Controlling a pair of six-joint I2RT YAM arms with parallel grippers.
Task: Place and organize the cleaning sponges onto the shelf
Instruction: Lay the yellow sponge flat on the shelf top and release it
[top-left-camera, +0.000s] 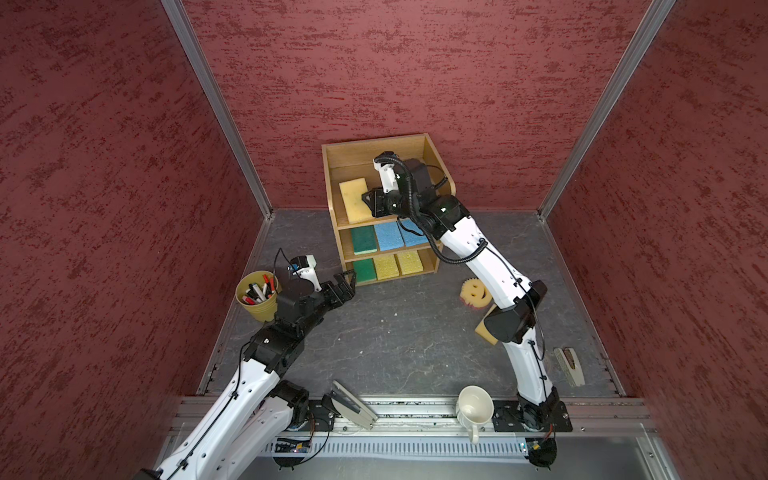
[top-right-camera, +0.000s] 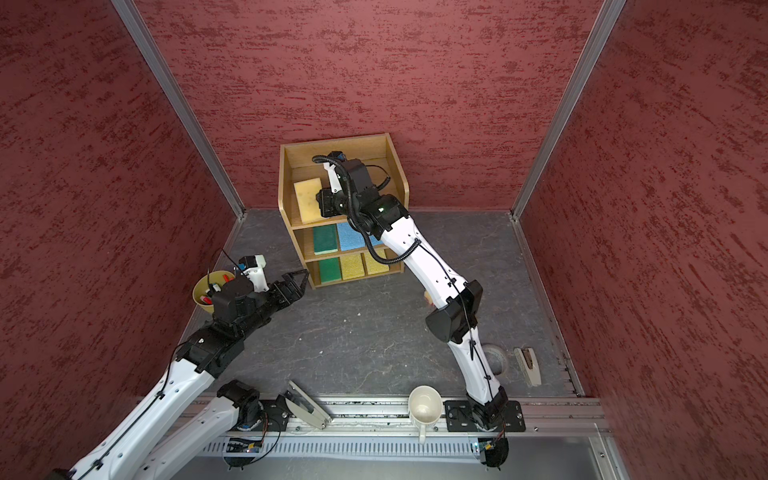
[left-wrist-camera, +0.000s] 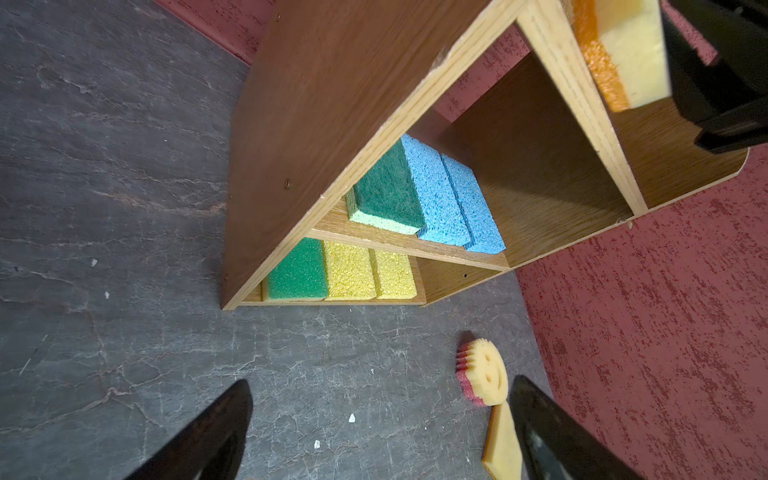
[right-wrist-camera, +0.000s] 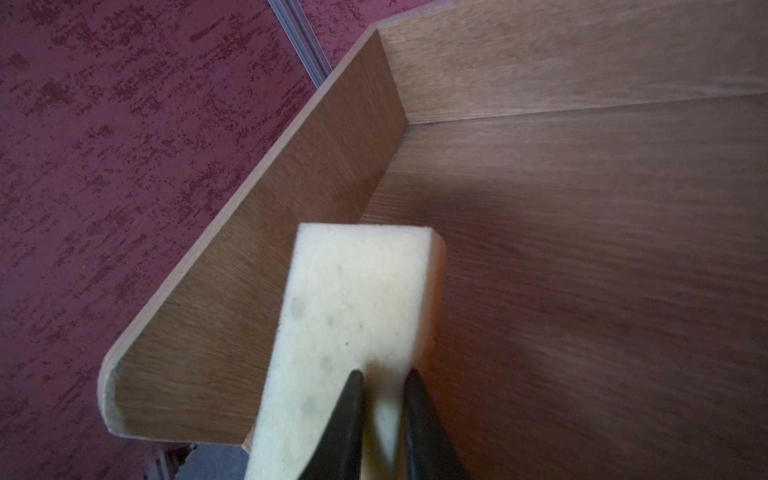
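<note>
Workcell w/ dark red walls and a grey tabletop, seen from above in both top views. A wooden shelf w/ 3 tiers stood at the back centre, open front toward the arms. The right gripper was inside the top tier, at the right edge of a tan sponge lying flat on the tier's left half, near the left side panel. In the right wrist view this gripper had its two black tips a narrow gap apart at that sponge, w/ foam showing between them; couldn't tell whether they gripped it or sat loose. The middle tier held a green sponge at left, then 2 blue sponges side by side, the right one partly hidden by the arm. The bottom tier held a second green sponge and 2 yellow sponges, all in one touching row. The left gripper hovered empty just beside the shelf's bottom front left corner, jaws spread wide. Off the shelf: a round smiley sponge on the tabletop to the right, and a second tan sponge just beside it, partly under the right arm's elbow. A yellow cup of pens stood near the left arm's wrist; a white mug sat at the front rail.
</note>
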